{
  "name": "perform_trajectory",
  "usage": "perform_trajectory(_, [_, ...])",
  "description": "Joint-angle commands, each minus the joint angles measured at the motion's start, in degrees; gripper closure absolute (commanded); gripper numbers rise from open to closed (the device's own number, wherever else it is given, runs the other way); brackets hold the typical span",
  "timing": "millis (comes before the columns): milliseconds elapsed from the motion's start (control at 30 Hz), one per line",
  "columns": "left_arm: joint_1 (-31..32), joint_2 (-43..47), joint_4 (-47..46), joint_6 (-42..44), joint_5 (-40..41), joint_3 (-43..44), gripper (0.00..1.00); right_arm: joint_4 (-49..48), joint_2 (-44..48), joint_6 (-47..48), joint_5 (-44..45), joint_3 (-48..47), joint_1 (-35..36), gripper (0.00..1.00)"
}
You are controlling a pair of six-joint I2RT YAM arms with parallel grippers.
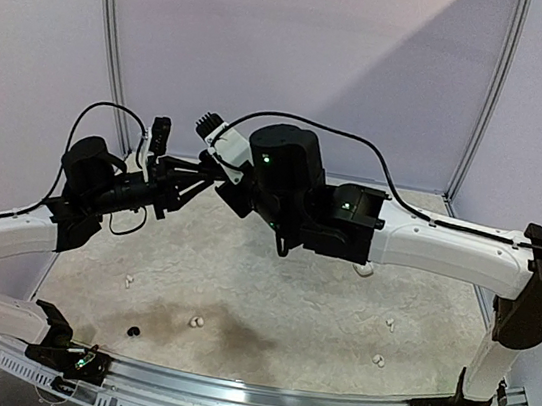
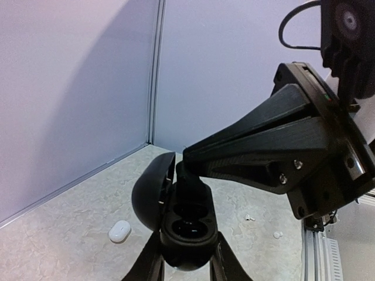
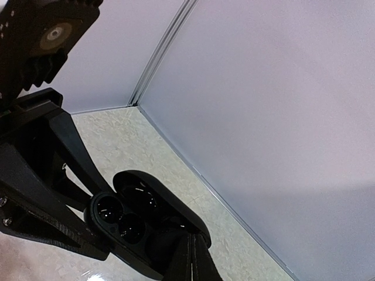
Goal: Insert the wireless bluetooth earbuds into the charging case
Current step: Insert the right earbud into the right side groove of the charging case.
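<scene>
**Q:** Where are the buds?

**A:** Tiny white earbuds (image 1: 197, 322) and one black earbud (image 1: 133, 331) lie scattered on the table (image 1: 287, 306).

**Q:** And overhead?

**A:** The left gripper (image 2: 186, 257) pinches an open black charging case (image 2: 187, 228). The right gripper (image 3: 193, 254), jaws pressed together, noses at its mouth.

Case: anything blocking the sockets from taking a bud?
A black earbud and the right gripper's tips block one socket. Lid is open, only the other socket looks bare. Right gripper, shut, sits at the black earbud in its socket. Left gripper holds the case by its sides.
</scene>
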State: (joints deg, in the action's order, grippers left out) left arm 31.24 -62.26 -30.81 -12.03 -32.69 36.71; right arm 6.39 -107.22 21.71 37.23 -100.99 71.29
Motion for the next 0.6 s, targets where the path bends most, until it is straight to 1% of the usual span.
perform_trajectory(0, [0.9, 0.2, -1.6, -0.7, 1.5, 1.7, 1.00, 1.1, -1.7, -1.6, 0.8, -1.2, 0.1, 1.00])
perform_trajectory(233, [0.8, 0.0, -2.1, -0.9, 3.3, 1.9, 1.00, 3.0, -1.0, -1.7, -1.4, -0.5, 0.1, 1.00])
perform_trajectory(367, [0.8, 0.0, -2.1, 0.0, 3.4, 2.0, 1.00, 3.4, -0.7, -2.4, -1.7, 0.6, 0.1, 0.90])
perform_trajectory(567, [0.7, 0.1, -2.0, 0.7, 2.9, 1.8, 1.00, 3.5, 0.3, -2.6, -1.3, 1.2, 0.0, 0.84])
